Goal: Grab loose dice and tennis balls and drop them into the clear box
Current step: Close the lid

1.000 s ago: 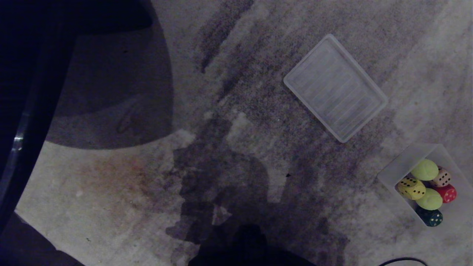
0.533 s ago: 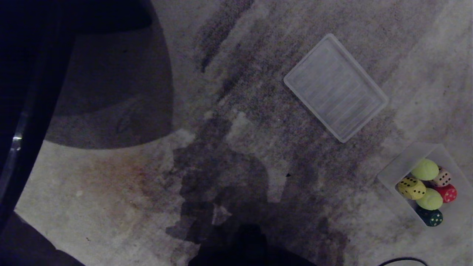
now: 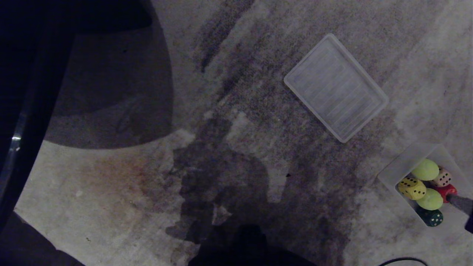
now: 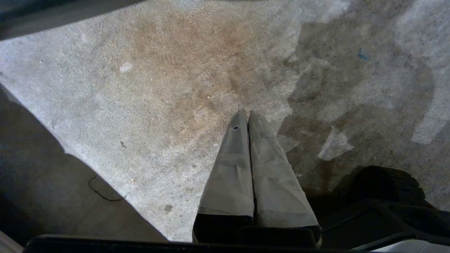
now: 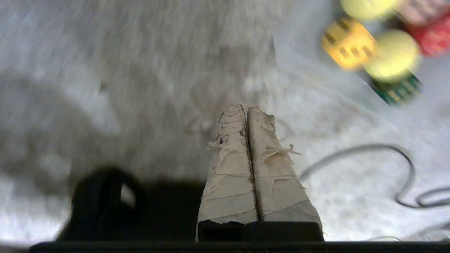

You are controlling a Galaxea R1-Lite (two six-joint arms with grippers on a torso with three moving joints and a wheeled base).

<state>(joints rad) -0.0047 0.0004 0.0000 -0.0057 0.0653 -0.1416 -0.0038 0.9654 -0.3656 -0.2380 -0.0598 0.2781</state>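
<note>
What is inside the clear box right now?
The clear box holds two tennis balls, plus yellow, tan, red and green dice. Anything beneath them is hidden.

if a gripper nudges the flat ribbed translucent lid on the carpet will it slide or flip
The flat ribbed translucent lid looks thin, probably light. Lying flat on the grey carpet, it would likely drag, not roll. Its low rim may be hard to pinch.
</note>
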